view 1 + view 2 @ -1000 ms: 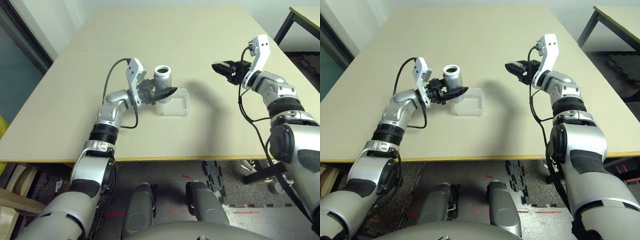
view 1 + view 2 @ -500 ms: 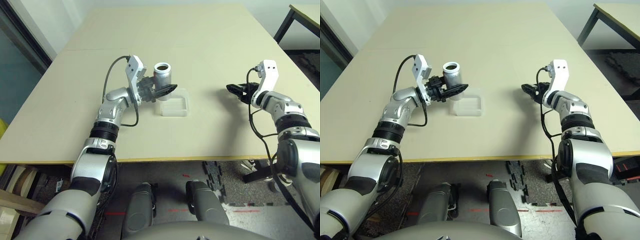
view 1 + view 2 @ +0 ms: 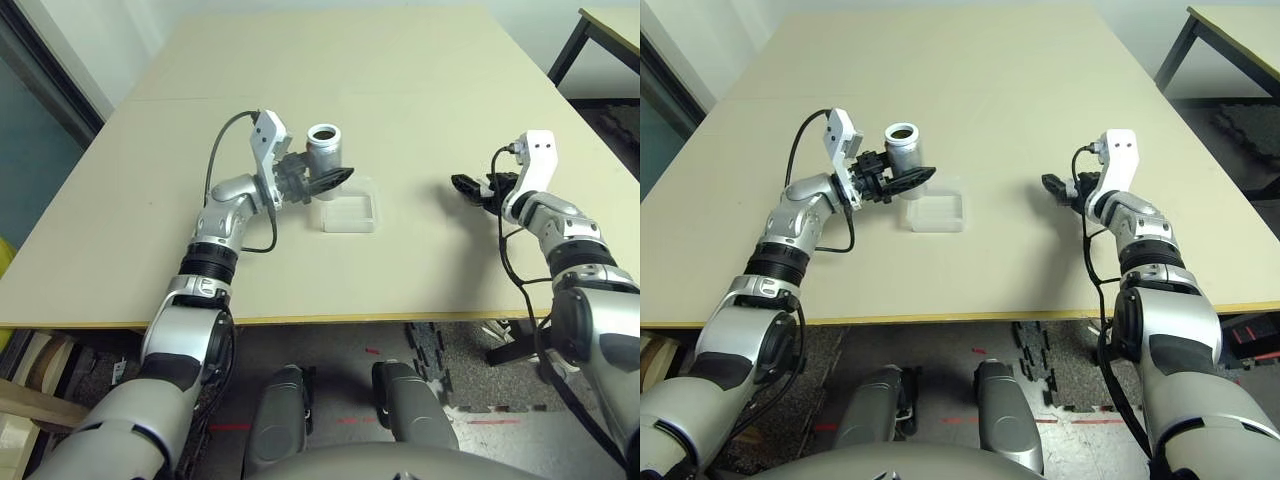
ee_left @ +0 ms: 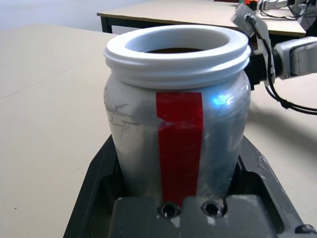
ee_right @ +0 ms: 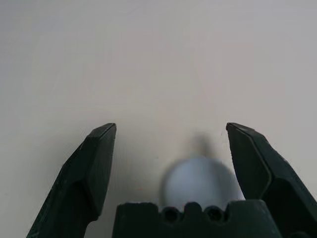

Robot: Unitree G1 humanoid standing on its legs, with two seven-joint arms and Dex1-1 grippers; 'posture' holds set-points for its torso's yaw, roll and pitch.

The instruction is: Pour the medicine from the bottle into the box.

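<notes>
Bright even light; soft shadows on table point(image 3: 420, 120); glare spot on bottle point(image 4: 220, 99); cap point(image 5: 198, 181) blurred.

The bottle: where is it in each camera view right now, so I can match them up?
Left eye view: bottle upright above centre, clamped in the left gripper, just behind the box.
Right eye view: upper left of centre.
Left wrist view: fills the centre, red stripe facing the camera.
Right wrist view: no bottle here.
Shared landmark: the right gripper, also visible behind the bottle in the left wrist view.
</notes>
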